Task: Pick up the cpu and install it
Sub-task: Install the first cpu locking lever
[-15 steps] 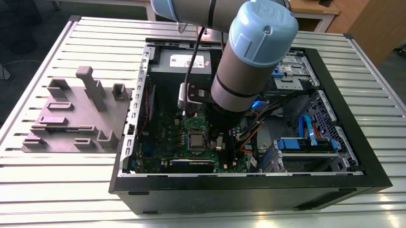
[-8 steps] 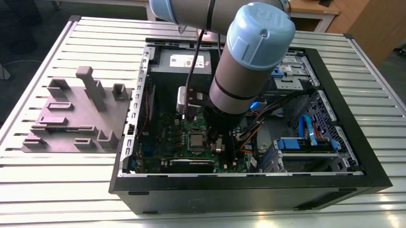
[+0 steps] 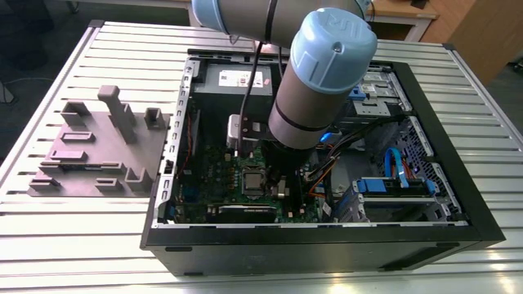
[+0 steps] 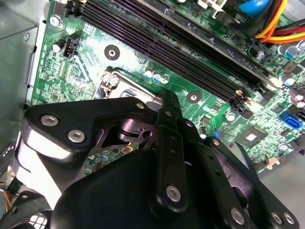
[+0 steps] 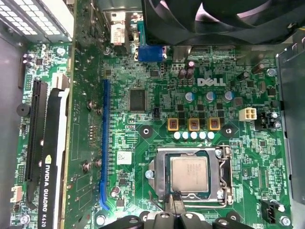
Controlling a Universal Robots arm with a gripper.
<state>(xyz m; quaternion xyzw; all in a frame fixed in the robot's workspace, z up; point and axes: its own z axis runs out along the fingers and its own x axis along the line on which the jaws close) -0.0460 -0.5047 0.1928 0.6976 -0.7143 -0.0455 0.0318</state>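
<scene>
Looking from the claw outward, we see the gripper (image 5: 175, 205) with its two fingers pressed together into one narrow tip and nothing pinched between them. This tip stands just at the edge of the cpu (image 5: 189, 174), and we cannot tell if it touches the metal or only hovers beside it. The cpu lies flat inside the socket frame (image 5: 224, 171) on the green motherboard (image 5: 143, 71), with its shiny top facing up. So we judge that the picking is done and the step in hand is the seating of the chip. Any further contact here calls, in our opinion, for a light and straight push, because a tilted chip could harm the socket. We cannot tell if the retaining latch is closed. A little farther are the black fan (image 5: 214, 19) and the graphics card (image 5: 52, 157). In the exterior view the arm (image 3: 315, 79) reaches steeply down into the open computer case (image 3: 327, 245), which lies on the slatted table (image 3: 82, 245) beside a grey holder block (image 3: 98, 153).
</scene>
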